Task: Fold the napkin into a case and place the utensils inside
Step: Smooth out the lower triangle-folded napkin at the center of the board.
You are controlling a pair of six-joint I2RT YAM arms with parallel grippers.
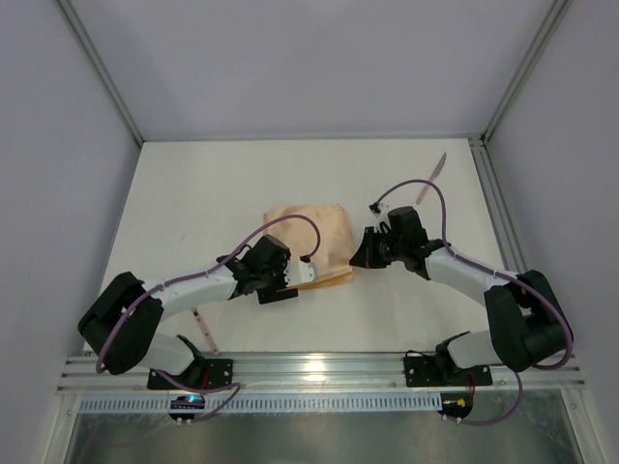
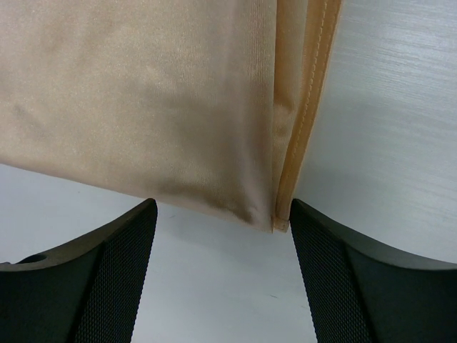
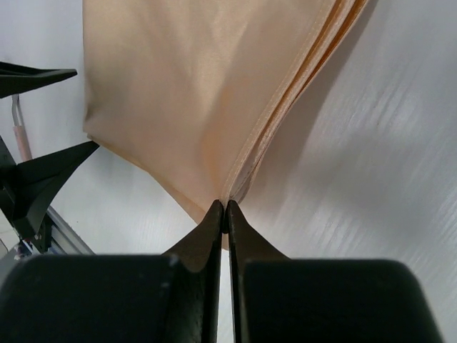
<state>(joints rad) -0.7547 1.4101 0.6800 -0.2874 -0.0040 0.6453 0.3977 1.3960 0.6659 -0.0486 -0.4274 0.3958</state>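
The right gripper (image 3: 227, 214) has its fingers pressed together on the near right corner of the folded napkin (image 3: 186, 93), which lies mid-table between both arms. The left gripper (image 2: 223, 214), jaws apart, straddles another near corner without touching it. The cloth stretches away from both.

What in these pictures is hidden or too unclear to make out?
Napkin near-left corner: top view, under the left gripper.
Layers the right gripper pinches: right wrist view, hidden between its fingers.
Napkin's far part: both wrist views, cut off by the top edge.
Fork: top view, too small to tell tines from handle.
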